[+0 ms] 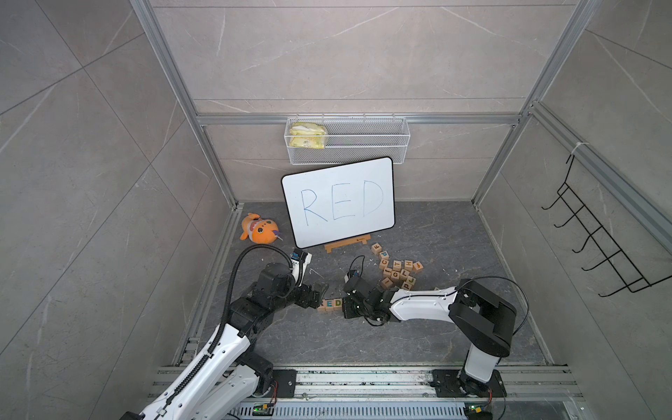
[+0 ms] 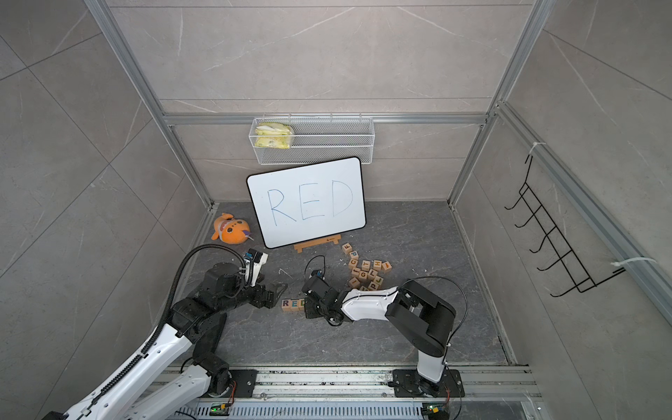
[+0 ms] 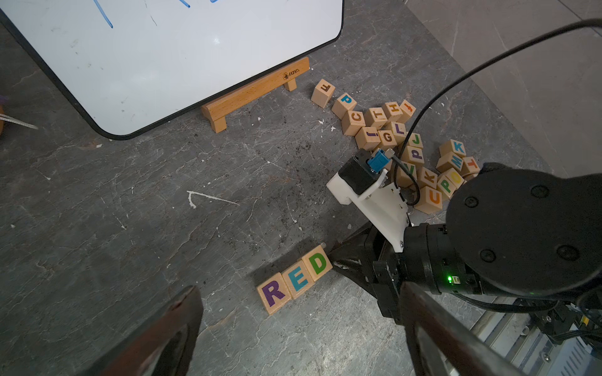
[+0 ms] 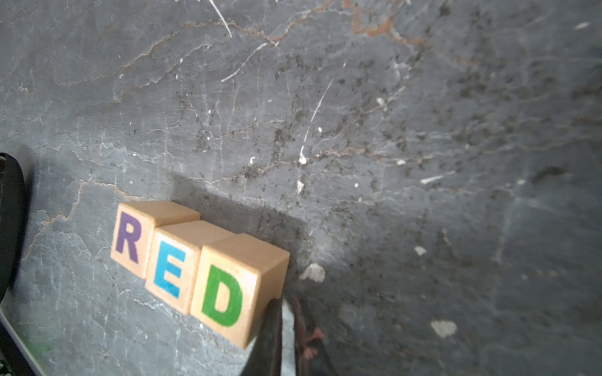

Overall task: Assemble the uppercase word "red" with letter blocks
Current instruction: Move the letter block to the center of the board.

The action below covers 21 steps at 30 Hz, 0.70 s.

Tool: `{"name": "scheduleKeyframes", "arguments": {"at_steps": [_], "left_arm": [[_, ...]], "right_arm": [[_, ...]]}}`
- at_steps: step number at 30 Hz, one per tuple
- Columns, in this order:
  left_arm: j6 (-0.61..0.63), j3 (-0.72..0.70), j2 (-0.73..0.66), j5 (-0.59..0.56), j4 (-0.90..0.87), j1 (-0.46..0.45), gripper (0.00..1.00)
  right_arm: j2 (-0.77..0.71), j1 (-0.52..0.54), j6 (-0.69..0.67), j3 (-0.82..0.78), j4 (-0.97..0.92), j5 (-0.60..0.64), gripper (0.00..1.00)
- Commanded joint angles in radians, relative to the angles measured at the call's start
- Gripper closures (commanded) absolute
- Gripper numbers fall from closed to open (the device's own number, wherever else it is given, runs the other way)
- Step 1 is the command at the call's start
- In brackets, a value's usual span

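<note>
Right gripper (image 4: pixel 288 338) low beside D block (image 4: pixel 224 293), jaws closed; left gripper (image 1: pixel 316 292) hovering — jaws open

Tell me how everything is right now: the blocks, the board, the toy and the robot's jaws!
R block: first in the row, touching E.
E block: middle, touching both neighbours.
D block: last, touching E.
Spare blocks: loose heap, letters facing every way.
White board: propped on its wooden stand, "RED" written on it.
Plush toy: lying beside the board.
Left jaws: open, empty.
Right jaws: shut, at the D block's side.
</note>
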Motion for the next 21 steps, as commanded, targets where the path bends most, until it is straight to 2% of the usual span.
{"name": "scheduleKeyframes", "arguments": {"at_steps": [1, 6, 14, 21], "left_arm": [[0.014, 0.025, -0.003, 0.009, 0.001, 0.004, 0.03], [0.015, 0.027, -0.005, 0.000, 0.002, 0.004, 0.03], [0.021, 0.011, -0.041, -0.013, 0.028, 0.006, 0.03], [0.022, 0.013, -0.024, 0.009, 0.029, 0.010, 0.03]], "right_arm": [[-0.052, 0.008, -0.003, 0.007, -0.017, 0.023, 0.86], [-0.165, 0.007, -0.049, -0.026, -0.094, 0.117, 0.85], [-0.616, 0.011, -0.168, -0.234, -0.117, 0.295, 0.84], [-0.920, 0.012, -0.290, -0.305, -0.170, 0.374, 0.81]]}}
